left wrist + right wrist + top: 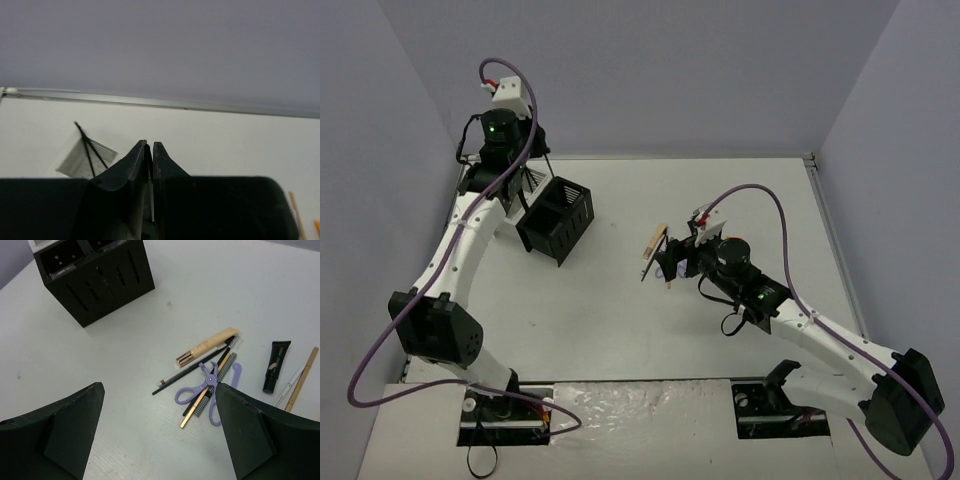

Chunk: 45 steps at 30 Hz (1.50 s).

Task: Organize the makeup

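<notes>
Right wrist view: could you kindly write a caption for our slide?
Right gripper, jaws open, poised over scattered makeup, black organizer box beyond.

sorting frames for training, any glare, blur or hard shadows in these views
Top external: even soft light, one shiny wrinkled strip at the bottom, makeup small. Left wrist: left gripper close to the lens, dark, soft-edged. Right wrist: makeup sharp, shadows faint, no glare.
</notes>
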### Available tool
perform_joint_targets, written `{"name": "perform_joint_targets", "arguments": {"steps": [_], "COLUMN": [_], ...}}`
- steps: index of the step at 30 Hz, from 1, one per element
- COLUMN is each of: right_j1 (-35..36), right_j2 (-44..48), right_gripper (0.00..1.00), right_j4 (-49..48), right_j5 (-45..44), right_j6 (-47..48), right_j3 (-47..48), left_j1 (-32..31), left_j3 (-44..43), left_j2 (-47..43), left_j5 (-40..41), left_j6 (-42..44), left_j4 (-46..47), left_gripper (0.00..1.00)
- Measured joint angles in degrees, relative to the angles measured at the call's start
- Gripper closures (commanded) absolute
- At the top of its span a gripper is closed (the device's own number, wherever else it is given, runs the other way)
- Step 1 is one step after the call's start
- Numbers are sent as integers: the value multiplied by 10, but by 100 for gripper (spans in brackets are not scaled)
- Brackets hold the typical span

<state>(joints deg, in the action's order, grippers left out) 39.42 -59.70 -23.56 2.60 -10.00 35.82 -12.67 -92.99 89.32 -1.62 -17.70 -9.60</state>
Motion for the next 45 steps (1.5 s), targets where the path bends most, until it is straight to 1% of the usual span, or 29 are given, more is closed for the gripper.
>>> {"name": "perform_joint_targets", "arguments": {"steps": [2,6,11,14,15,17,18,19,20,21,24,25,29,32,35,39,41,43,45], "right_j1": [0,0,0,0,0,0,0,0,-1,-1,-1,-1,-1,0,0,4,10,19,36], "right_j2": [2,3,5,8,10,13,14,14,14,14,13,12,5,-9,-43,-106,-145,-190,-234], "right_gripper": [10,9,9,9,9,9,9,9,9,9,11,12,19,25,33,39,41,42,43], "right_j4": [8,11,12,15,16,16,16,16,18,20,29,34,58,77,96,121,128,138,145], "right_j5": [-5,-18,-25,-29,-31,-36,-38,-40,-42,-44,-51,-54,-66,-76,-88,-102,-107,-114,-123], "right_j6": [0,0,1,1,1,1,1,1,1,1,0,0,-4,-16,-37,-73,-93,-112,-128], "right_j3": [-10,-25,-35,-35,-35,-35,-35,-35,-35,-35,-34,-34,-22,-4,26,64,83,104,127], "left_j1": [28,70,104,118,121,124,125,125,125,124,124,124,124,124,124,121,119,116,114], "left_j3": [-15,-45,-95,-107,-108,-108,-107,-105,-103,-103,-101,-98,-88,-84,-82,-81,-70,-36,19], "left_j2": [21,77,176,222,234,254,261,265,267,268,266,263,243,216,163,69,11,-52,-123], "left_j5": [25,44,44,45,44,44,44,43,42,42,40,40,40,40,39,34,29,16,6], "left_j6": [22,45,51,51,50,48,47,44,43,41,40,38,39,35,27,18,10,4,-1], "left_j4": [15,43,76,78,78,77,77,77,77,76,77,78,67,40,-13,-80,-116,-131,-148], "left_gripper": [100,99,98,97,96,81,79,65,54,46,30,28,14,9,3,3,3,3,3]}}
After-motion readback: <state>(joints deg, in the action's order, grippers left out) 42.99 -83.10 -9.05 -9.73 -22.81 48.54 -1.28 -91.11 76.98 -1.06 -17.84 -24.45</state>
